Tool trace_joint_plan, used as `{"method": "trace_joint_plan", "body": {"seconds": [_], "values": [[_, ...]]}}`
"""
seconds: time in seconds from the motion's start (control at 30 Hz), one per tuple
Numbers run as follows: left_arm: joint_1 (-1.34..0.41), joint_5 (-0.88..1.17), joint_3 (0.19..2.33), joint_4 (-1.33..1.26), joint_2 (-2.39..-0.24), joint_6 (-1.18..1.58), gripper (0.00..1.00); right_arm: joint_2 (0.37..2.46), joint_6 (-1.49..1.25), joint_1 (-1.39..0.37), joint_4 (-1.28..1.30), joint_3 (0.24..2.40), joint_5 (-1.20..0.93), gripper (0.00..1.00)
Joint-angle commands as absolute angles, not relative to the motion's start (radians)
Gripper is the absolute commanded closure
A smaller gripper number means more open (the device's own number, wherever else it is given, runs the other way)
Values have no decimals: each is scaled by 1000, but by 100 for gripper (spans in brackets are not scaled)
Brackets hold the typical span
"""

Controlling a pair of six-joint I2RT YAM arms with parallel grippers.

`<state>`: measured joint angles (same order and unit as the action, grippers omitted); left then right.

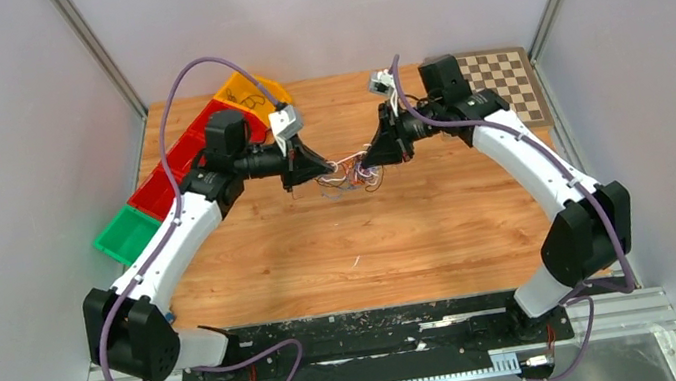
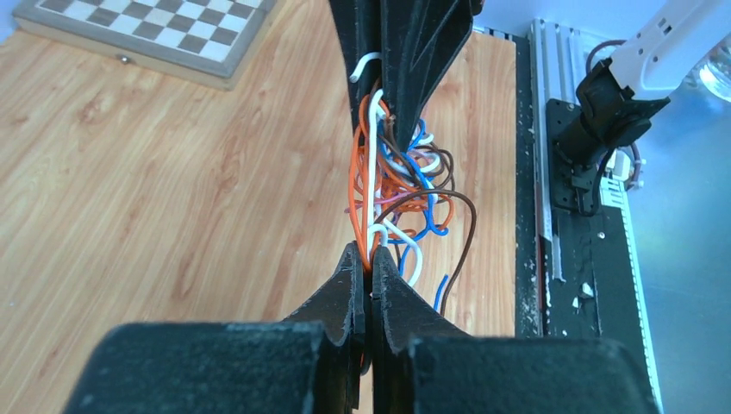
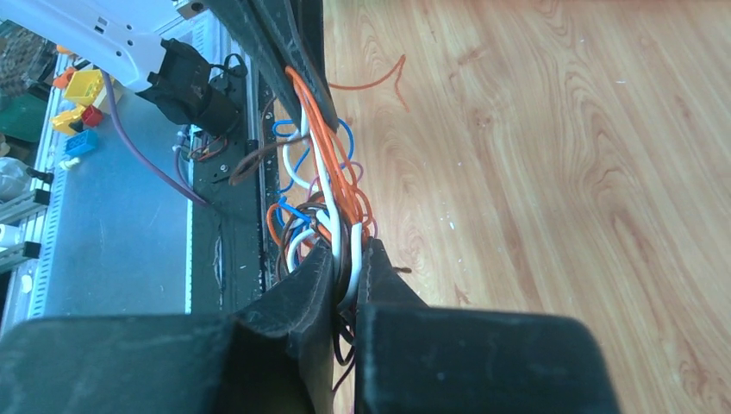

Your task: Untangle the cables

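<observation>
A black base plate [image 1: 375, 331] lines the near edge of the wooden table [image 1: 422, 239]. Mid-table, the cables [image 1: 347, 171] stretch as a tangle between both arms. The left gripper [image 1: 324, 169] is clamped on orange and white strands, the right gripper [image 1: 367, 160] on white and brown ones. Coloured bins [image 1: 162, 188] stand far left and a chessboard [image 1: 505, 80] far right, with grey walls [image 1: 327, 10] around.

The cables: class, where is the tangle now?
Top view: the cables are central over the table, between the left end effector and the right end effector, both shut on them.
</observation>
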<state>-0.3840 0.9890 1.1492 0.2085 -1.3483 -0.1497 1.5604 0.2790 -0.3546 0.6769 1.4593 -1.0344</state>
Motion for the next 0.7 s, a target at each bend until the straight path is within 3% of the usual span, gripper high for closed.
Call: {"method": "trace_joint_plan", "body": {"seconds": [0.0,0.13,0.37,0.67], "values": [[-175,961,1187,331,-1308,-130,100,1530,434,-66,858,1451,-795,96],[-118,988,1223,373,-1333,-160,100,1527,532,49,915,1446,-785,100],[-78,982,1252,348,-1374,-119,100,1506,617,99,973,1459,-727,100],[144,935,1345,413,-1434,-162,100,1586,792,341,1063,1437,-610,100]]}}
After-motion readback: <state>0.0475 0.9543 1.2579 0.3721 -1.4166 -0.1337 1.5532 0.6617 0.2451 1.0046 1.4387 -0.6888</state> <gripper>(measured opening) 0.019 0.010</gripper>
